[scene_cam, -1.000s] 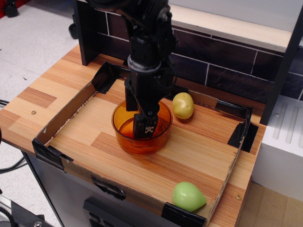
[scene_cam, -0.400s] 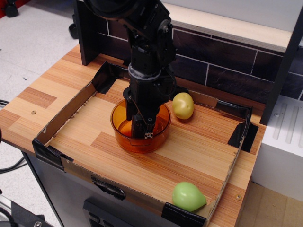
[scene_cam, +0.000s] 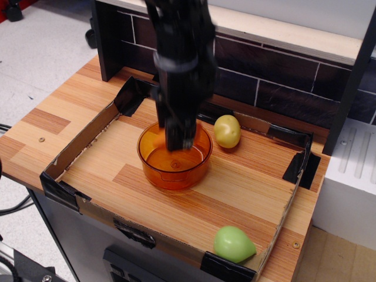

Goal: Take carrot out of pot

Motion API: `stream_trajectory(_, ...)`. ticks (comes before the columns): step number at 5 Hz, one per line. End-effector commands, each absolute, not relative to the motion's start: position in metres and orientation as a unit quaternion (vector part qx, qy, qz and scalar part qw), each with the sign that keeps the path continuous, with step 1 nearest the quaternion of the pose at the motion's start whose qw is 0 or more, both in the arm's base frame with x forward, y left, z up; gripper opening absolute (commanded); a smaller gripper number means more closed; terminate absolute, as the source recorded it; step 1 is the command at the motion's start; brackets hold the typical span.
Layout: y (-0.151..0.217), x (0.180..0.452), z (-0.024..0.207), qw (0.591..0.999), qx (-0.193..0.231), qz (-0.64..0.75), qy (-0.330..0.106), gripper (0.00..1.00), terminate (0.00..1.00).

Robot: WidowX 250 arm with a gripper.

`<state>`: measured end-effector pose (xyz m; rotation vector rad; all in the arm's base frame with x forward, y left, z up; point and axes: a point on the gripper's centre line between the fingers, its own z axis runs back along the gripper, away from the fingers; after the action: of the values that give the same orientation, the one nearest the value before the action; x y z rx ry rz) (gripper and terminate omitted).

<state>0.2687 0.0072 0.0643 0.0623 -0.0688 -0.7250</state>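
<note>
In the single view, the arm hangs straight down over the pot (scene_cam: 154, 176), with the claw (scene_cam: 179, 141) just inside the rim at the back half of the bowl, its tip above the floor of the pot rather than on it. The claw is smeared by motion blur, so I cannot tell whether its jaws are apart, together or clamped on anything. The carrot shows as a blurred orange shape sticking out on both sides of the claw. The visible floor of the pot looks bare apart from a small mark in the middle. It is either held in the blurred tip or partly hidden behind it against the back wall; the picture does not settle which. My judgement is that the step in hand is the lift out of the pot, or the last of the grasp. If the carrot is held, the next move calls for a straight rise clear of the rim, then a shift sideways to bare wood inside the cardboard tray (scene_cam: 82, 144). That move should keep away from the yellow fruit (scene_cam: 227, 131) just beside the pot and the green pear (scene_cam: 233, 244) at the near corner.
</note>
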Motion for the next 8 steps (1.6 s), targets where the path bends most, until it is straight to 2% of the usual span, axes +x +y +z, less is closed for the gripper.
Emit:
stream_trajectory(1,0.039,0.282,0.108,0.949,0.045,-0.303,-0.077,0.0,0.0)
stream_trajectory(2,0.063,0.286,0.1,0.959,0.049,-0.274,-0.058,0.0,0.0)
stream_trajectory(5,0.079,0.224,0.067,0.939,0.052,-0.341,-0.007,0.0,0.0)
stream_trajectory(7,0.087,0.214,0.044,0.936,0.054,-0.347,0.028,0.0,0.0)
stream_trajectory(8,0.09,0.211,0.025,0.934,0.062,-0.347,0.057,0.0,0.0)
